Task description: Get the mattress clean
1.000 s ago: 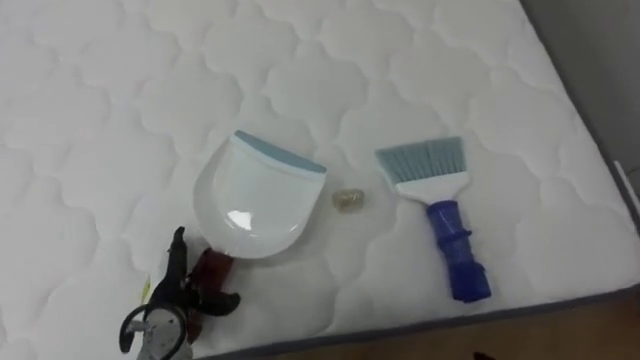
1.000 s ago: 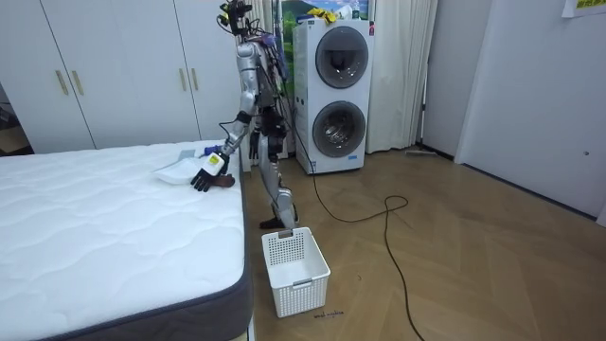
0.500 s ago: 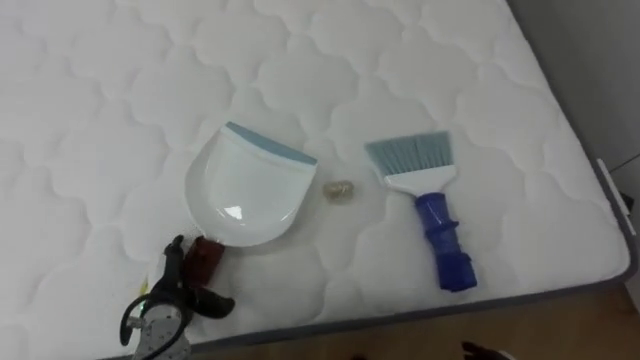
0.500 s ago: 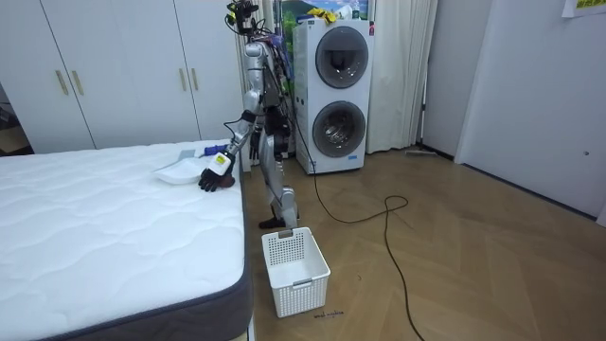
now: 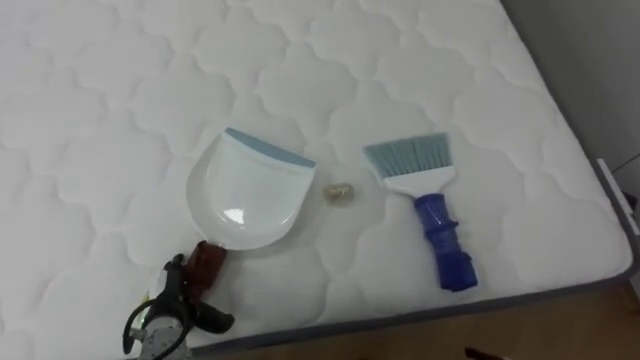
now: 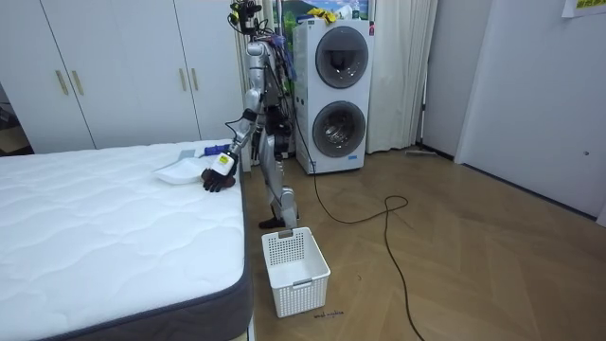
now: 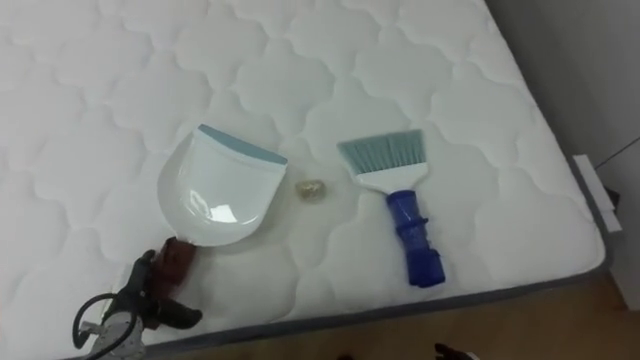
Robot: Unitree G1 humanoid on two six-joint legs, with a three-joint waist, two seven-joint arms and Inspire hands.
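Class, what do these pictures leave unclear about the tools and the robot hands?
Left robot hand: its own back hides any contact with the dustpan handle, eye views.
Scrap between dustpan and brush: too small to identify.
Right robot hand: cut off by the eye views' bottom edge.

white slatted basket (image 6: 305, 284) on the wooden floor (image 6: 473, 256), stacked washer and dryer (image 6: 333, 95) by the curtain (image 6: 402, 76), white wardrobe doors (image 6: 114, 76)

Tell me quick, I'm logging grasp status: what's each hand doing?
Left hand: open, beside the dustpan handle.
Right hand: cannot be told.
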